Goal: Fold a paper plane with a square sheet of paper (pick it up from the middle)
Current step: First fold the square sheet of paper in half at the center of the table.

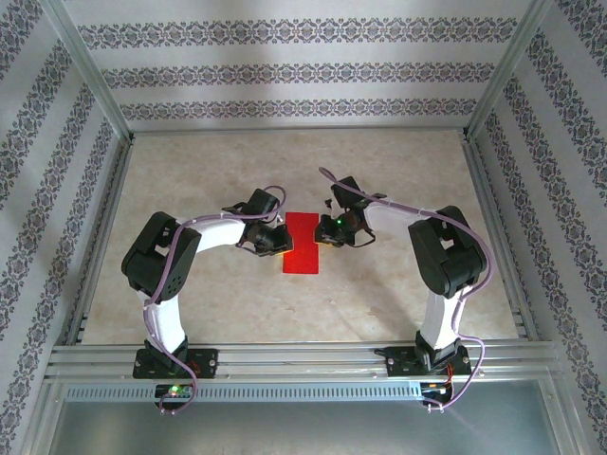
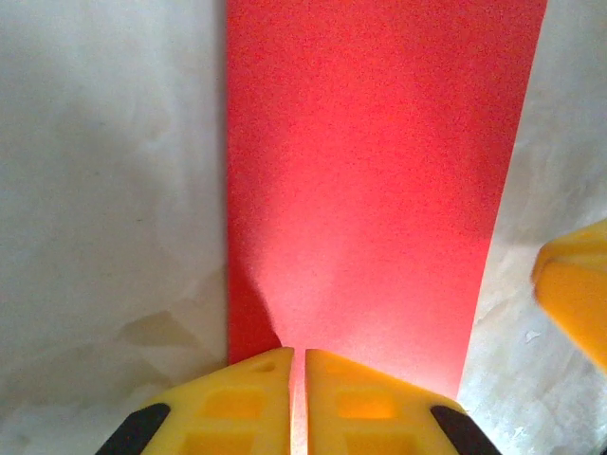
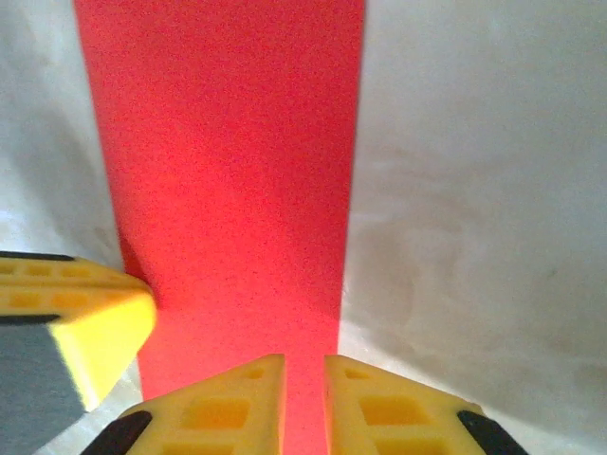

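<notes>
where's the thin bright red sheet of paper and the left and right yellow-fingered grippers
thin bright red sheet of paper (image 1: 303, 252), top external view, middle of its visible surface
left gripper (image 2: 298, 356), left wrist view, midway between its yellow fingertips
right gripper (image 3: 303, 361), right wrist view, midway between its yellow fingertips

The tabletop (image 1: 237, 313) is a pale beige, faintly marbled surface framed by metal rails (image 1: 285, 353). 1 sheet of red paper (image 1: 302, 251) lies flat on it near the middle, showing as a narrow rectangle with its 2 long edges running away from the near side. Close up, the tabletop (image 2: 104, 190) looks whitish and slightly wrinkled beside the paper (image 2: 370, 190).
</notes>
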